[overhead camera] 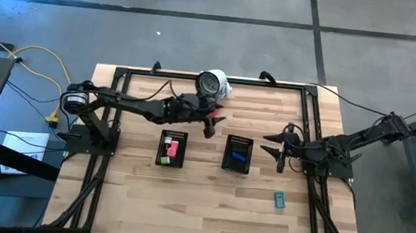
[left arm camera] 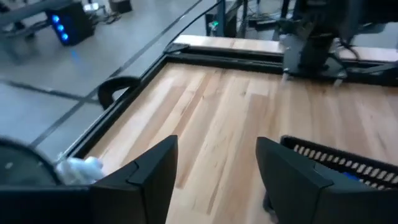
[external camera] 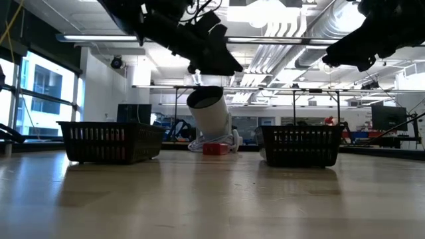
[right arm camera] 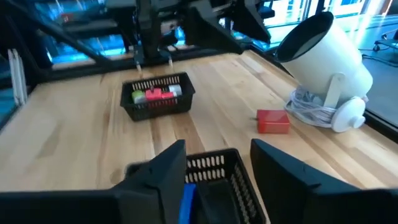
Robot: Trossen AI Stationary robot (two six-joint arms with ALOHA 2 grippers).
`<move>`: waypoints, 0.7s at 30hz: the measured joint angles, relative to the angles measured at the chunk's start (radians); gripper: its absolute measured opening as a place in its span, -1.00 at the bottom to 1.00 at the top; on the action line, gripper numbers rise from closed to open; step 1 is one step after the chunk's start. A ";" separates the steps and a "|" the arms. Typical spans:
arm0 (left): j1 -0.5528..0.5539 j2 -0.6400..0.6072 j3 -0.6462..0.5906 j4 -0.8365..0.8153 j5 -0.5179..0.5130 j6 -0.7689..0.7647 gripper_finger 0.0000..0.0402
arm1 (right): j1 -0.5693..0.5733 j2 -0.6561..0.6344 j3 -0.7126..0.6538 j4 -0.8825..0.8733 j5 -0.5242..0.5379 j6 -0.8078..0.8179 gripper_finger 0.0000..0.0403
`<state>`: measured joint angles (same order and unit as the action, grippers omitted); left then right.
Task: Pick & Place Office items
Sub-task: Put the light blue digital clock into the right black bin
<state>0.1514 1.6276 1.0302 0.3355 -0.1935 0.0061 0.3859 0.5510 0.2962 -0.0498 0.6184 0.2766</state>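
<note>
A red piece (right arm camera: 272,121) lies on the wood beside the white round object (right arm camera: 323,68); in the low view the red piece (external camera: 214,149) rests flat on the table. My left gripper (overhead camera: 213,126) hovers open well above it, its fingers (left arm camera: 149,171) holding nothing. The left mesh tray (overhead camera: 172,149) holds pink, green and white pieces (right arm camera: 155,94). The right mesh tray (overhead camera: 238,153) holds a blue piece (right arm camera: 186,199). A teal piece (overhead camera: 279,200) lies near the table's near right. My right gripper (overhead camera: 270,144) waits open just right of the right tray.
The white round object (overhead camera: 212,83) stands tilted at the table's far edge, with a coiled cord at its base. A black frame (overhead camera: 310,110) runs around the table's edges. Bare wood lies between the trays and the near edge.
</note>
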 joint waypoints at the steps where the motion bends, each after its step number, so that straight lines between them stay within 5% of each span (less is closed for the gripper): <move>1: -0.007 0.001 0.000 0.013 0.000 0.002 0.06 | 0.000 0.000 0.000 0.010 0.001 0.010 -0.16; 16: -0.047 0.000 0.000 0.178 0.000 -0.012 0.07 | 0.000 -0.002 0.000 0.115 -0.024 0.011 -0.15; 21: -0.058 0.000 0.000 0.218 0.004 -0.165 0.07 | 0.000 -0.002 0.000 0.127 -0.024 0.120 -0.15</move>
<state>0.0930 1.6279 1.0302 0.5537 -0.1899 -0.1589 0.3859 0.5491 0.2962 0.0775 0.5946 0.3968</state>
